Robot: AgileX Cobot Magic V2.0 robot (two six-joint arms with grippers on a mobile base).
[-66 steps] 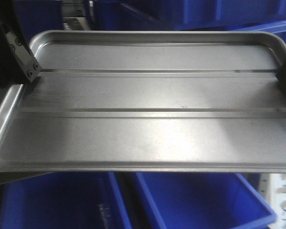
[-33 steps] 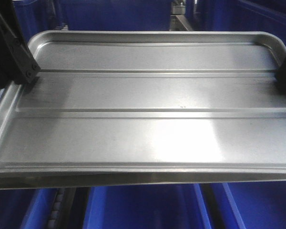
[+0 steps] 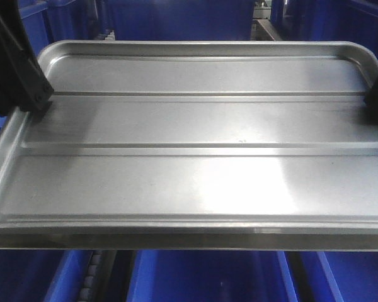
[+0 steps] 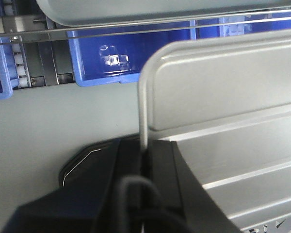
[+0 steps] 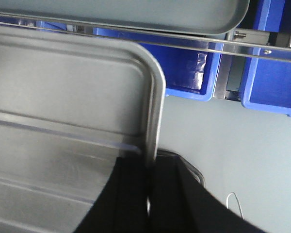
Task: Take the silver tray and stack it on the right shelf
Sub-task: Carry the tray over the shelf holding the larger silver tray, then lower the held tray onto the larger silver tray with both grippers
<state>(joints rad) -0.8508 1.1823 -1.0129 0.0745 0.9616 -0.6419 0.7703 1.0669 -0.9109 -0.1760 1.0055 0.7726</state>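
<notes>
The silver tray [image 3: 195, 126], shiny with two long raised ribs, fills the front view and is held level off the ground. My left gripper [image 3: 33, 100] is shut on its left rim, and in the left wrist view the left gripper [image 4: 144, 151] pinches that thin rim [image 4: 141, 97]. My right gripper [image 3: 377, 104] is shut on the right rim, clamped on the edge in the right wrist view too [image 5: 152, 164]. A polished steel bar [image 3: 189, 241], apparently the right shelf's front bar, runs just under the tray's near edge.
Blue bins [image 3: 201, 277] sit below and behind the tray. A roller rail [image 3: 91, 280] shows at the lower left. Ahead, a duller grey tray [image 5: 136, 12] rests on a rack above a thin metal rail [image 5: 223, 46]. The grey floor [image 4: 63, 116] lies beneath.
The background has slid to the right behind the tray. The steel bar has come in under the tray's near edge and levelled out. Both grippers keep their hold.
</notes>
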